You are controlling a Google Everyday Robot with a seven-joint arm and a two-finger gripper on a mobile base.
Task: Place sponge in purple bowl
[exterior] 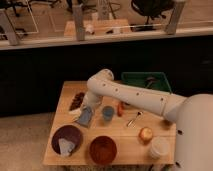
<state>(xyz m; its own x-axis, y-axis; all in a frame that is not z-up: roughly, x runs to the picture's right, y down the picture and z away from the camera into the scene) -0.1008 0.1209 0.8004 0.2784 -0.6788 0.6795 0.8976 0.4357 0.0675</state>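
Observation:
The sponge (85,117), a small flat blue-grey block, hangs tilted just above the wooden table (129,145), left of centre. My gripper (88,106) comes down onto its top edge from the white arm and is shut on it. The purple bowl (68,133) stands at the table's front left, a short way down and left of the sponge. A pale whitish scrap (65,146) lies inside the bowl.
An orange-brown bowl (103,149) sits right of the purple one. A blue-grey cup (107,112) stands just right of the sponge. Also here: a red-orange item (120,108), a utensil (134,119), a round fruit (145,133), a white cup (159,147), a green bin (145,80), a dark packet (76,100).

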